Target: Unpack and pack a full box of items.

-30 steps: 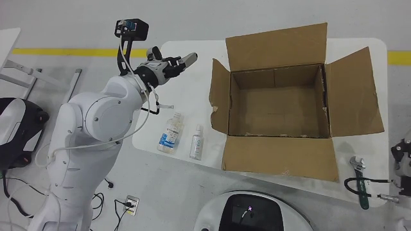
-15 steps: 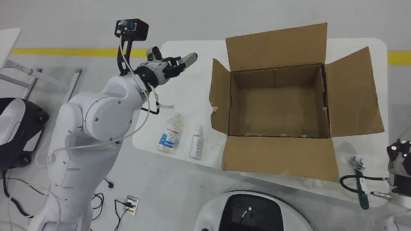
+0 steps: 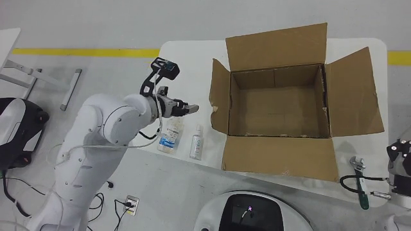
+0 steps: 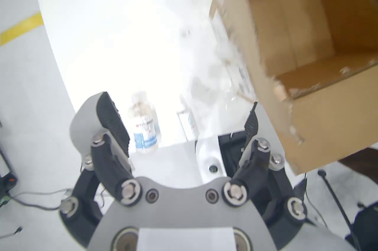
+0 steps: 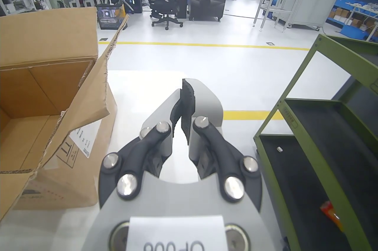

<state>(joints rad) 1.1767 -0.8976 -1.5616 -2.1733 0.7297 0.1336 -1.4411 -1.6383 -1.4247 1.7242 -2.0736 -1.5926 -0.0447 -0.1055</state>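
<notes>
An open cardboard box stands on the white table, flaps spread, its inside bare; it also shows in the left wrist view and the right wrist view. Two items lie at the table's near left edge: a clear bottle with a blue label and a small white tube. My left gripper hangs open above the bottle, with nothing between its fingers. My right gripper is shut and empty, beside the box's right flap.
A green cart with dark shelves stands close on the right of the right gripper. A green-handled tool hangs off the table's right near corner. The table's far left part is bare. Yellow floor tape runs behind the table.
The left arm has swung from the table's far left corner toward the near edge and now hangs over the bottle. The right arm has kept still over the last half second.
</notes>
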